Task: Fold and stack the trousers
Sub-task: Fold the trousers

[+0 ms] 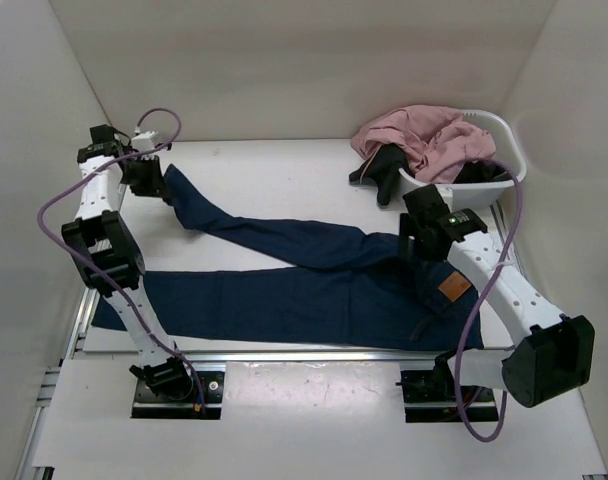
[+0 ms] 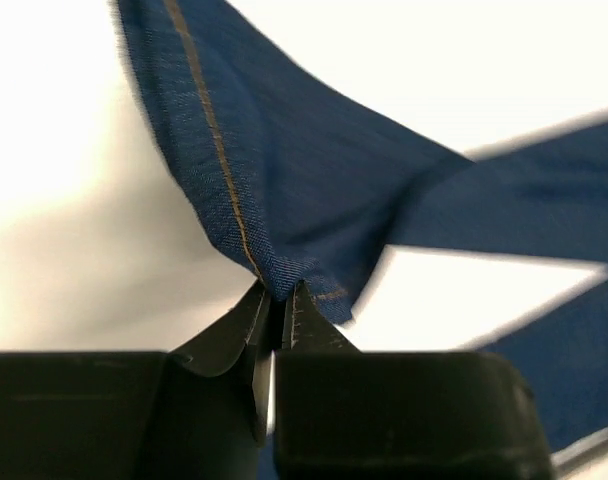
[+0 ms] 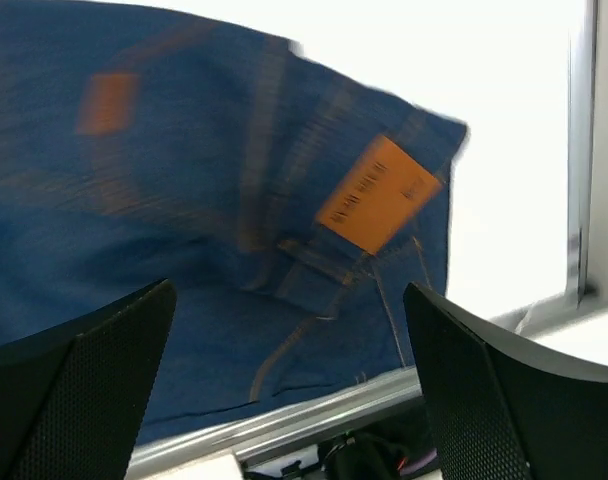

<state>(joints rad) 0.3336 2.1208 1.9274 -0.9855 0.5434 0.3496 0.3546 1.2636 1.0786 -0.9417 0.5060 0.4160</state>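
Note:
The dark navy jeans [image 1: 314,285] lie spread on the white table, one leg along the front, the other angling to the far left. Their orange-brown waistband patch [image 1: 452,289] shows at the right, and in the right wrist view [image 3: 377,195]. My left gripper [image 1: 167,190] is shut on the hem of the far leg [image 2: 284,270] and holds it lifted. My right gripper [image 1: 424,243] hovers open and empty above the waistband [image 3: 314,260].
A white basket [image 1: 494,180] at the back right holds a pink garment [image 1: 424,135]; a small black garment [image 1: 384,168] hangs over its left side. The table's metal front rail [image 3: 314,415] runs just below the waistband. White walls enclose the table.

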